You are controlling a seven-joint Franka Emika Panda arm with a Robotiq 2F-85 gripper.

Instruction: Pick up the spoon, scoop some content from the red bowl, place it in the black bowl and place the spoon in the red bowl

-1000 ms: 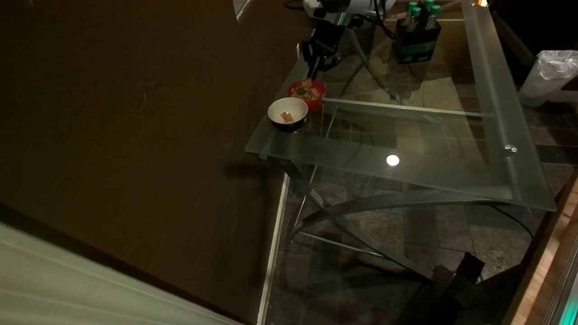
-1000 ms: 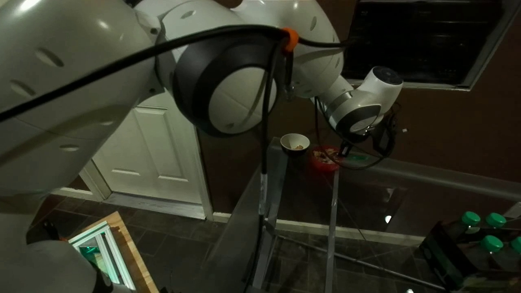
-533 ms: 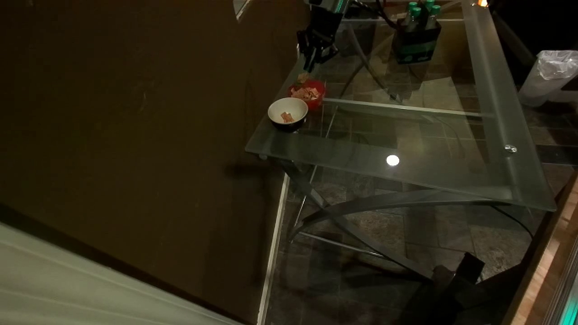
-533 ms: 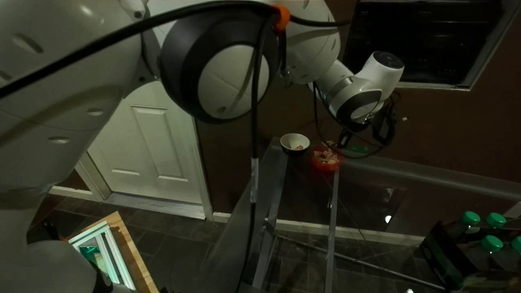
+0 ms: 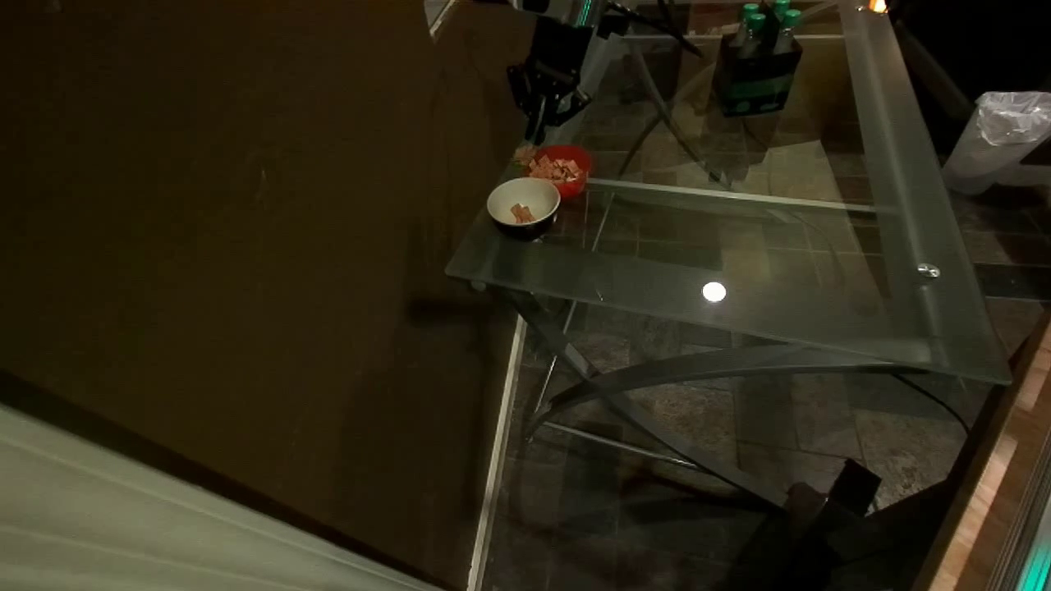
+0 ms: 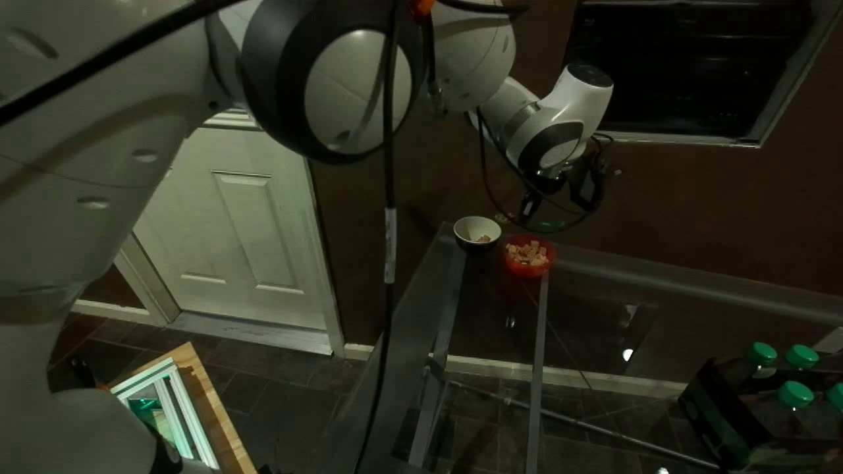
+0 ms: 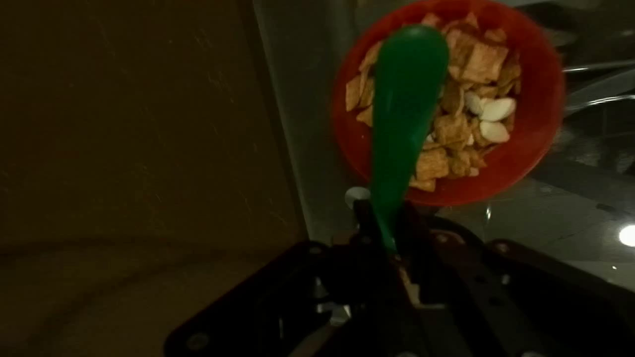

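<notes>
Leftward goes the gripper (image 5: 535, 131) in both exterior views, pinching the spoon (image 6: 545, 225), black bowl (image 5: 539, 194) sitting just left of the red bowl (image 7: 539, 116); green handle (image 7: 406, 96) crosses the wrist view's upper middle.

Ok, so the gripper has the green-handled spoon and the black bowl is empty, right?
Not quite: the black bowl isn't empty. Both exterior views show a few light-brown pieces lying in it. The gripper does have the green-handled spoon, as the wrist view shows.
</notes>
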